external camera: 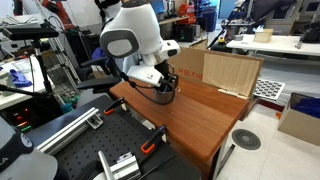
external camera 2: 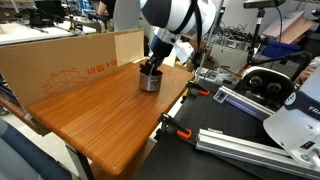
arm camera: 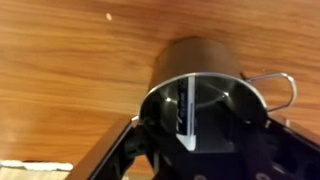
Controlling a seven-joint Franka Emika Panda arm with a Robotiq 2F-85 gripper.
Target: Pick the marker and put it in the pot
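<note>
Wrist view: marker (arm camera: 185,108) upright in pot (arm camera: 200,58)

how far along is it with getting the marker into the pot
Done: the marker is off the table and stands in the mouth of the pot.
In hand: the gripper hangs right above the pot. Whether it grips the marker cannot be told.
Left: let go, if it has not yet, then lift clear.

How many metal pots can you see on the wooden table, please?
1. The pot stands on the wooden table, close to the cardboard wall. No other shows, though the robot hides a small patch.
</note>
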